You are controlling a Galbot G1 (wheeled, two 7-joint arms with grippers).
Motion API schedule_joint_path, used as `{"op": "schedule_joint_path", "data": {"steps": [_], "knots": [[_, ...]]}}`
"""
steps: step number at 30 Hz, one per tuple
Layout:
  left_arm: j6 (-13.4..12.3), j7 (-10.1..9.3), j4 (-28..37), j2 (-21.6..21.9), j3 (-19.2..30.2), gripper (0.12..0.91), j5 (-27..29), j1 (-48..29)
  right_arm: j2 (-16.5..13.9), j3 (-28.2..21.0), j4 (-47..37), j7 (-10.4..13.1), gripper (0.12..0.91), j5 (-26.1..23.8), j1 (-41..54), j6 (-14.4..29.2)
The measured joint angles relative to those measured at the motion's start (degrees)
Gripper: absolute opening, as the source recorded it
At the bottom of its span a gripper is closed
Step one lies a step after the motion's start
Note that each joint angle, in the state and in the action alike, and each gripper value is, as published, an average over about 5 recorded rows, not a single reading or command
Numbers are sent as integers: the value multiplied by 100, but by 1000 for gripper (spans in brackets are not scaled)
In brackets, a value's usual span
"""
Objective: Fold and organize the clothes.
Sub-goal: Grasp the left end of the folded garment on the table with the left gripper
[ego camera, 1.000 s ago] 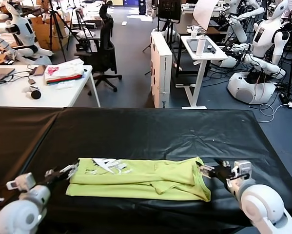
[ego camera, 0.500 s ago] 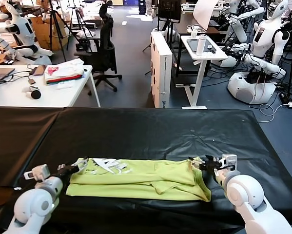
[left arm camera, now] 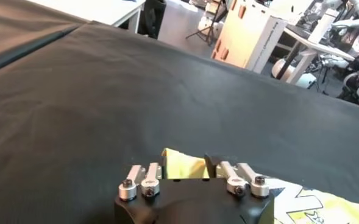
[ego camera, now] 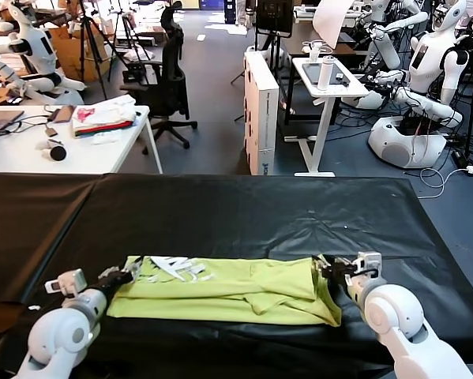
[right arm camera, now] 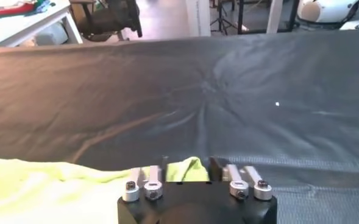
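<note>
The lime yellow-green T-shirt (ego camera: pixel 236 288) lies folded into a long band near the front of the black-covered table (ego camera: pixel 244 213), its white print (ego camera: pixel 175 267) at the left end. My left gripper (ego camera: pixel 130 273) is at the shirt's far left corner. In the left wrist view that corner (left arm camera: pixel 182 165) sits between its open fingers (left arm camera: pixel 153 171). My right gripper (ego camera: pixel 325 267) is at the shirt's far right corner by the neck. In the right wrist view a fold of shirt (right arm camera: pixel 188 168) sits between its open fingers (right arm camera: pixel 216 168). The shirt still rests flat on the table.
Behind the black table stand a white desk (ego camera: pixel 31 154) with a pile of red, white and pink fabric (ego camera: pixel 103 117), an office chair (ego camera: pixel 169 87), a white box (ego camera: pixel 261 110), a small white stand (ego camera: pixel 327 87) and other robots (ego camera: pixel 426 79).
Both grippers have moved inward and forward to the shirt's two far corners, so that each now has fabric between its fingers. The shirt itself has not moved.
</note>
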Motion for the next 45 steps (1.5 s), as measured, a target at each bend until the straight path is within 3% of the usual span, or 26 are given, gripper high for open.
{"op": "schedule_joint_path", "data": {"steps": [6,16,19,23,27,30,34,40,45], "knots": [[-78,26,29,-2,-78,224,9,1,95,118,4,26,138,-28,-74,77],[-181,134,175,31,-189,152,10,-48,261,329,-18,7,146,-50,-165,243],[-256,255,175,30,-189,151,82,-36,270,352,-9,-97,239,-58,-189,402],[-513,479,96,33,-181,273,276,35,222,435,87,-437,476,-73,-284,864],[-760,572,-34,88,-215,530,387,125,137,511,215,-679,736,-229,-410,1316],[-907,651,-129,147,-287,717,452,205,62,561,325,-817,866,-510,-544,1660],[-1163,768,-248,179,-424,881,560,371,-49,676,513,-929,904,-1013,-849,2167],[-1394,1015,-365,111,-588,907,539,745,-97,1021,932,-1017,907,-1766,-1716,2996],[-1641,1219,-298,98,-682,907,377,998,-27,1325,1269,-1055,907,-1954,-2451,3554]]}}
